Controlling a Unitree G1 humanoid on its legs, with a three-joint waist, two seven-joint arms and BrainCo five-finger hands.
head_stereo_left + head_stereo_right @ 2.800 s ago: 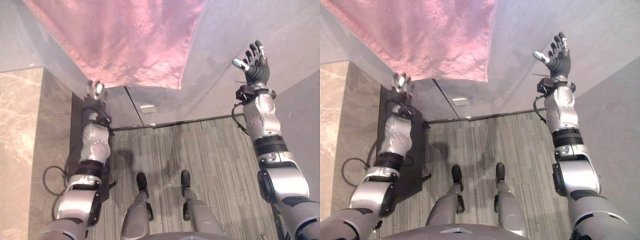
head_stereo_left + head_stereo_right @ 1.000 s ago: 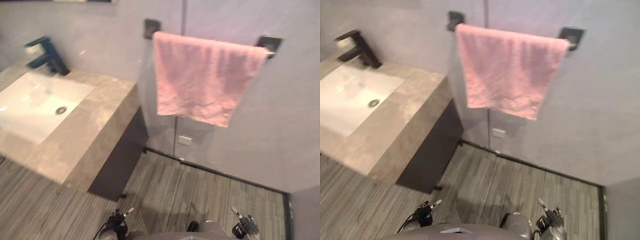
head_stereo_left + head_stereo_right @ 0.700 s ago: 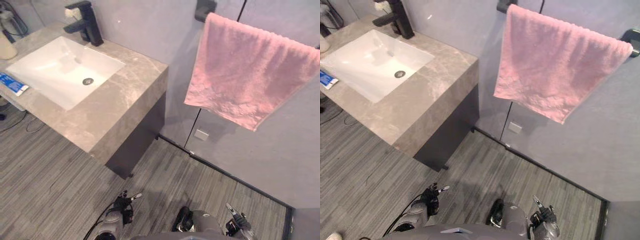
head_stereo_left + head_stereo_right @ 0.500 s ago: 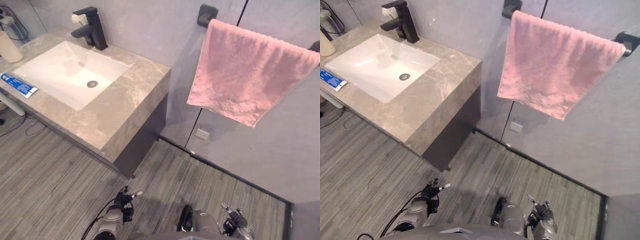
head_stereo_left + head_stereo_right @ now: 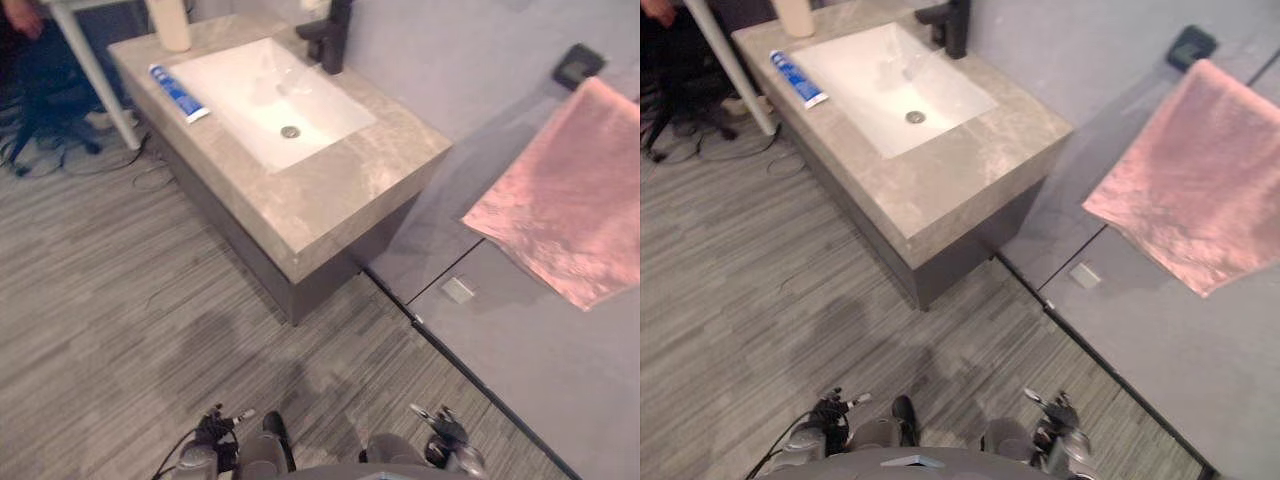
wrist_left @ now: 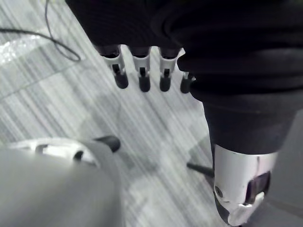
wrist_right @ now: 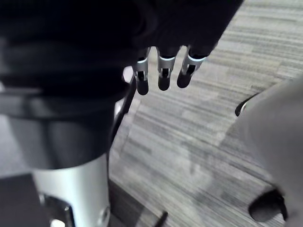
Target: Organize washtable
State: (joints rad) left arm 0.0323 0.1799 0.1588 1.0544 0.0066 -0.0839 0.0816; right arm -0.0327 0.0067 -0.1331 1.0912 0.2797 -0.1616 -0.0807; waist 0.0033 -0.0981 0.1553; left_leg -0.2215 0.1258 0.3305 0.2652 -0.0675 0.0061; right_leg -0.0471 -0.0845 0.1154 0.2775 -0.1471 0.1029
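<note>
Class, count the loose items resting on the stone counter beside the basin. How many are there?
2: a blue tube lies on the counter left of the basin; a cream container stands at its far corner, cut by the frame edge. More may be hidden.

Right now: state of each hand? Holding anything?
Left hand: open, fingers relaxed, holding nothing, hanging over the grey striped floor.
Right hand: open, fingers relaxed, holding nothing.

Pink towel (image 5: 565, 215), wht sink (image 5: 250, 80)
</note>
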